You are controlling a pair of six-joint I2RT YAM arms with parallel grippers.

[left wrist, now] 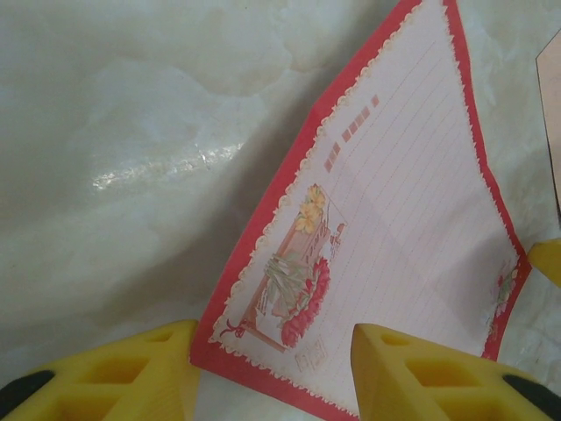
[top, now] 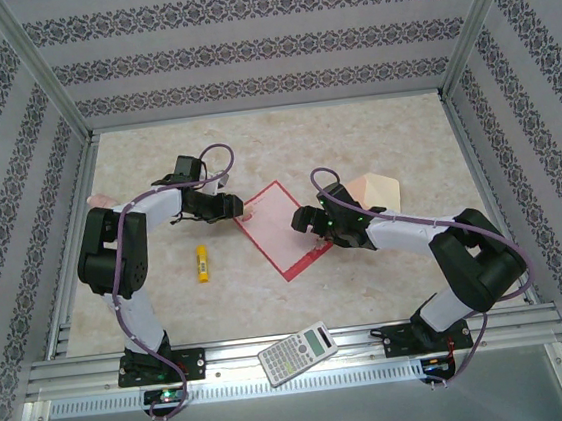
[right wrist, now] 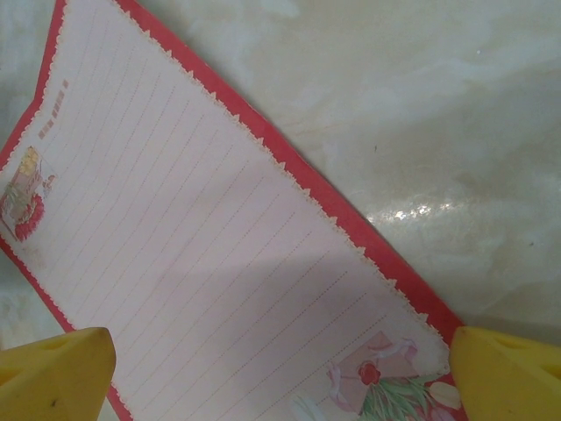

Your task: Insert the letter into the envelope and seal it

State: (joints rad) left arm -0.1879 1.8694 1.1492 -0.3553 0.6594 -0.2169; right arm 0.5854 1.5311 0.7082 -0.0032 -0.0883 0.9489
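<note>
The letter (top: 281, 229), a white lined sheet with a red border, lies creased on the marble tabletop at an angle. Its left corner, printed with a flower picture (left wrist: 294, 289), sits between the yellow fingers (left wrist: 114, 377) of my left gripper (top: 241, 212), whose jaws stand apart on either side of that corner. My right gripper (top: 300, 220) hovers wide open over the letter's right end (right wrist: 263, 263), one finger (right wrist: 53, 377) at each side. The peach envelope (top: 375, 193) lies just behind the right gripper, and its edge (left wrist: 552, 105) shows in the left wrist view.
A yellow marker (top: 202, 263) lies left of the letter, near the left arm. A calculator (top: 297, 354) rests on the front rail between the arm bases. Metal frame posts and patterned walls close in the table.
</note>
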